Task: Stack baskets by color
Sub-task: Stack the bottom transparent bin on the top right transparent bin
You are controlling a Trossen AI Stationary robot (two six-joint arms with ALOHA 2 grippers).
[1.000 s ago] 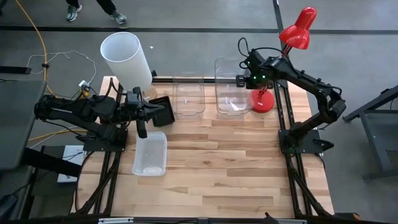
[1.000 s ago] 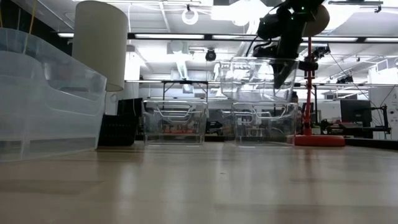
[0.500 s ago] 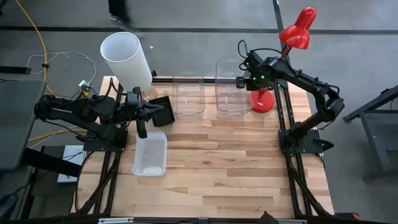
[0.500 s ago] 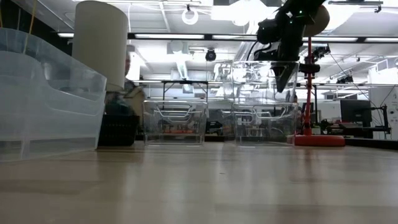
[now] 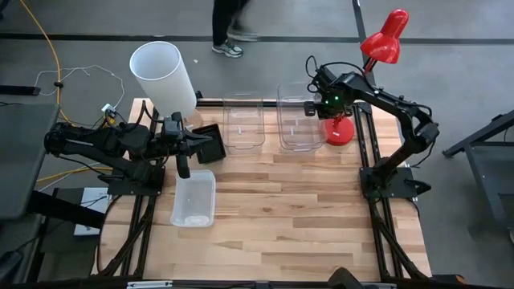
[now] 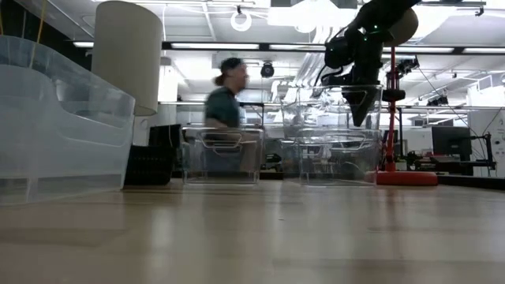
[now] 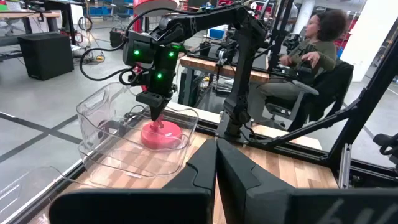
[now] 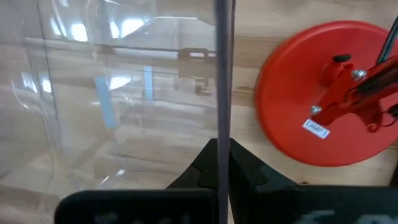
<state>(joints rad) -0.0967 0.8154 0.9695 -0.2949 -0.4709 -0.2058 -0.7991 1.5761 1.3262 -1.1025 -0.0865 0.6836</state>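
Note:
My right gripper is shut on a clear basket at the table's far right. It holds that basket just over a second clear basket, which stands on the table. Another clear basket stands to their left. A small black basket and a frosted white basket sit on the table's left side. My left gripper hangs shut and level above the black basket, holding nothing. My right gripper pinches the clear basket's right-hand wall at its rim, one finger inside the basket and one outside. The fingers come from above, pointing down. The basket hangs slightly tilted, its bottom at about the rim of the clear basket below.
A red desk lamp has its round base right beside the held basket. A tall white cylinder stands at the far left corner. A person walks past beyond the far edge. The table's near half is bare wood.
My right gripper has gone down with the clear basket, which has sunk toward the clear basket standing under it. A person has walked into view behind the table.

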